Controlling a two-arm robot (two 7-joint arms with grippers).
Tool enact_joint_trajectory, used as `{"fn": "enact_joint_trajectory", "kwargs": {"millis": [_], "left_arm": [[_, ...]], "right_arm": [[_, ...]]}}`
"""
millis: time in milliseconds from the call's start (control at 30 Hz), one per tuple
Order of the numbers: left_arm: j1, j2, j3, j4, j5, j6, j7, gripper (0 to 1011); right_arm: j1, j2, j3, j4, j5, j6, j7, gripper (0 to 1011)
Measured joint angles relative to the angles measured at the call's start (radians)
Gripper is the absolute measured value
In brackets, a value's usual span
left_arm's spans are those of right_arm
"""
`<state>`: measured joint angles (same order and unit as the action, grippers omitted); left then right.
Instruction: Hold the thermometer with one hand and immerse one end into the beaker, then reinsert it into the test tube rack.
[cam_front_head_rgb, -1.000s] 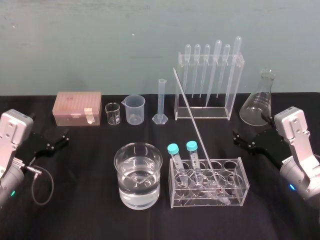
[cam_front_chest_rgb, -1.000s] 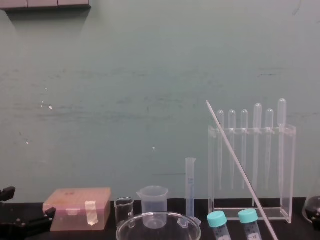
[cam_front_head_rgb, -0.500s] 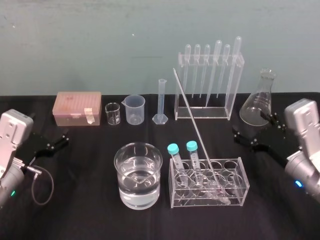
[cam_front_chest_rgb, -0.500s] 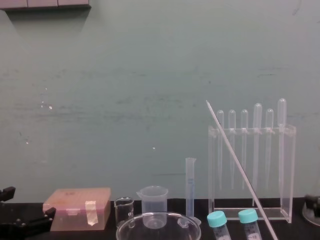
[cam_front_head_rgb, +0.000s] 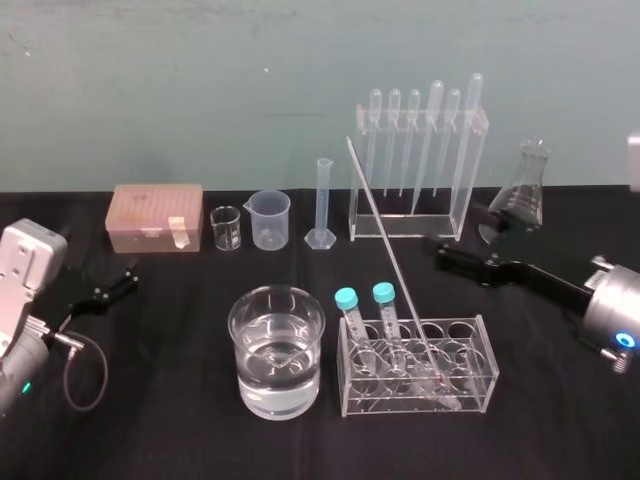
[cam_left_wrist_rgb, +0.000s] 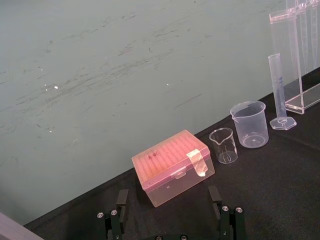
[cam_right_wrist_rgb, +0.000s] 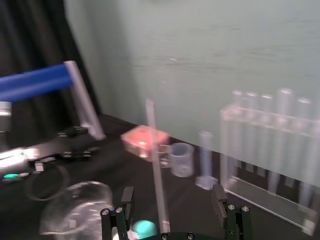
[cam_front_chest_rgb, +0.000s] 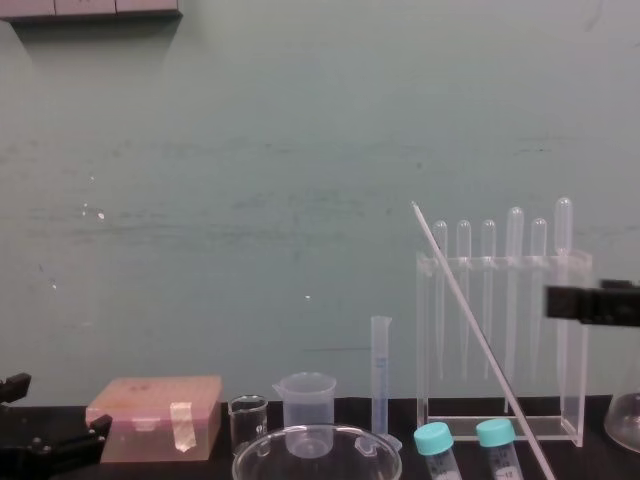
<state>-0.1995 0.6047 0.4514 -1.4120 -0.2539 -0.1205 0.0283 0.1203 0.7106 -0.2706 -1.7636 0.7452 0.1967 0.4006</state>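
- The black two-fingered left gripper (cam_front_head_rgb: 113, 283) is held over the left side of the black table (cam_front_head_rgb: 160, 430), its fingers spread wide and nothing gripped.
- The wide clear glass beaker (cam_front_head_rgb: 277, 350), part-filled with clear liquid, is set just left of the rack.
- The long thin glass thermometer (cam_front_head_rgb: 385, 250) is lodged by its lower end in the low clear test tube rack (cam_front_head_rgb: 470, 385) and is tilted back and leftward.
- The black right gripper (cam_front_head_rgb: 462, 233) is held to the right of the thermometer, apart from it, with its fingers parted wide and empty.

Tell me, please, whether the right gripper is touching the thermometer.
Apart. The head view shows bare black cloth between the right gripper, jaws open, and the leaning thermometer.
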Motion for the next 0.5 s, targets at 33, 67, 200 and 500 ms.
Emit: {"fn": "enact_joint_trajectory", "kwargs": {"millis": [33,67,200,500], "left_arm": [[0.0,0.0,0.0,0.0,0.0,0.0,0.0,1008],[0.0,0.0,0.0,0.0,0.0,0.0,0.0,1008],[0.0,0.0,0.0,0.0,0.0,0.0,0.0,1008],[0.0,0.0,0.0,0.0,0.0,0.0,0.0,1008]], "right_arm": [[0.016,0.0,-0.013,-0.005,0.01,0.014,0.018,1003],[0.016,0.0,-0.013,-0.005,0.01,0.014,0.018,1003],[0.069,-0.006,-0.058,-0.001,0.014,0.044,0.039,1003],[0.213,-0.078,-0.16,0.068,-0.054,0.131,-0.036,1003]]}}
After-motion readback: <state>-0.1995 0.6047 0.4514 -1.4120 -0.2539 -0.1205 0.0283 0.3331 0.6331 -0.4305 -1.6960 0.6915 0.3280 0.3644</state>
